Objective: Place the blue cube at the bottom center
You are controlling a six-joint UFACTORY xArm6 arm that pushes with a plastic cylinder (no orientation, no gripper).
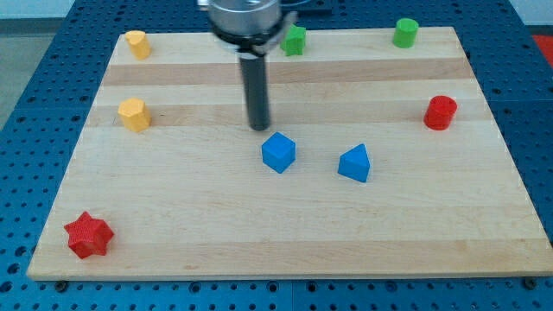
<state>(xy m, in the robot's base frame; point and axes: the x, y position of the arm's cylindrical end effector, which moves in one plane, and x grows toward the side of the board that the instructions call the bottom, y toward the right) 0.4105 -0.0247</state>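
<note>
The blue cube (278, 152) sits near the middle of the wooden board (285, 233). My tip (259, 127) rests on the board just above and slightly left of the cube, a small gap apart from it. The dark rod rises from the tip toward the view's top. A blue triangular block (355, 163) lies to the right of the cube.
A red star (89, 235) is at the bottom left. Two yellow blocks (134, 113) (136, 43) stand at the left. A green star (295, 40), partly hidden by the arm, and a green cylinder (405, 32) are at the top. A red cylinder (441, 112) is at the right.
</note>
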